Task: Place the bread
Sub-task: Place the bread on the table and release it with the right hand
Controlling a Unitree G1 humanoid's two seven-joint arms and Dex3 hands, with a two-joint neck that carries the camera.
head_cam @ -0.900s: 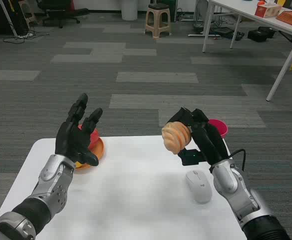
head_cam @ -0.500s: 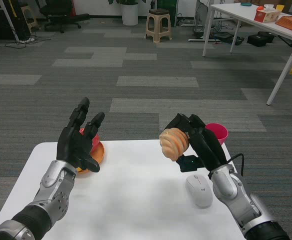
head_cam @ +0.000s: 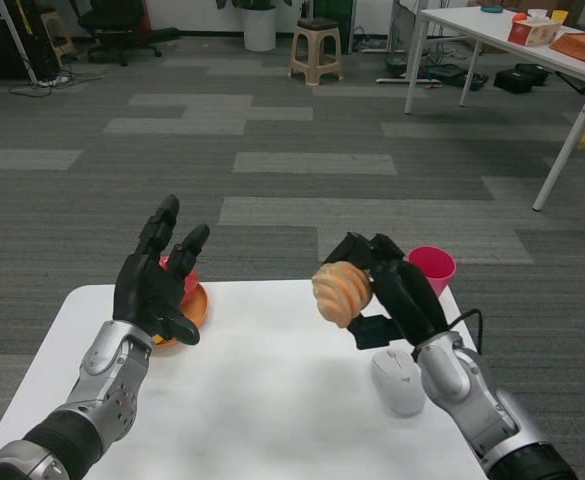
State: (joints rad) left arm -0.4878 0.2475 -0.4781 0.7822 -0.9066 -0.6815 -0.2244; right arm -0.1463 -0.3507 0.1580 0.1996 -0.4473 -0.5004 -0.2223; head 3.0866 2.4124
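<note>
Leftward the bread [head_cam: 338, 293] has drifted, clamped in the right hand [head_cam: 392, 295] fingers; orange plate [head_cam: 194, 305] lies farther left, beside the open-fingered left hand [head_cam: 157, 285].

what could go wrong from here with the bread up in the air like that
The right hand holds the bread above the table by one side only, so it might slip and drop. The left hand is raised in front of the orange plate, so it may block a placement there. The white mouse lies just below the right wrist and could get knocked.
</note>
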